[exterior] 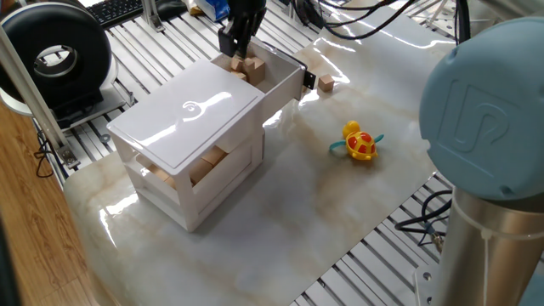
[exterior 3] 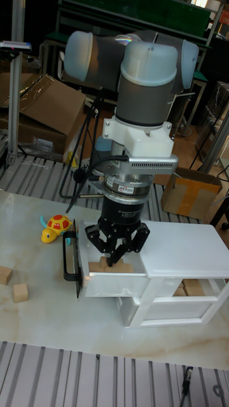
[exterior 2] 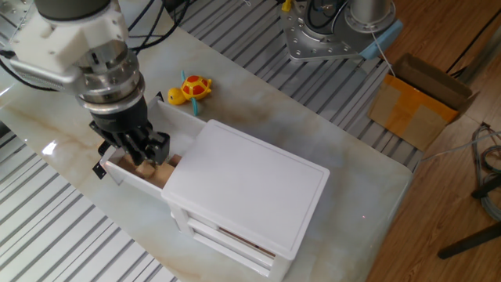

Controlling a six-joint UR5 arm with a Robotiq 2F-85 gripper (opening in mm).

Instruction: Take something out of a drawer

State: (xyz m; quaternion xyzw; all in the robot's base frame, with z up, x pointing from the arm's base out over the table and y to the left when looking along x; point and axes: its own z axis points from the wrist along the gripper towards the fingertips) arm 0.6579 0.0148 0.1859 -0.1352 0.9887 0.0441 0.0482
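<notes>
The white drawer [exterior: 286, 68], top tier of the white box [exterior: 187, 110], is pulled out with its black knob [exterior: 308, 82] facing the table's middle. Wooden blocks [exterior: 253, 71] lie inside it. My gripper [exterior: 235, 53] hangs just above the drawer's inner end, its fingers closed with nothing between them. The other fixed view shows the gripper [exterior 2: 143, 159] over the drawer. In the tall view the gripper [exterior 3: 113, 257] narrows to a point above the drawer [exterior 3: 108, 285].
More wooden blocks fill the box's lower tier [exterior: 204, 166]. A loose block [exterior: 326, 82] and a yellow-red toy turtle [exterior: 359, 142] lie on the marble table [exterior: 280, 221]. Two loose blocks [exterior 3: 13, 284] show in the tall view. Slotted metal rails [exterior: 161, 51] border the table.
</notes>
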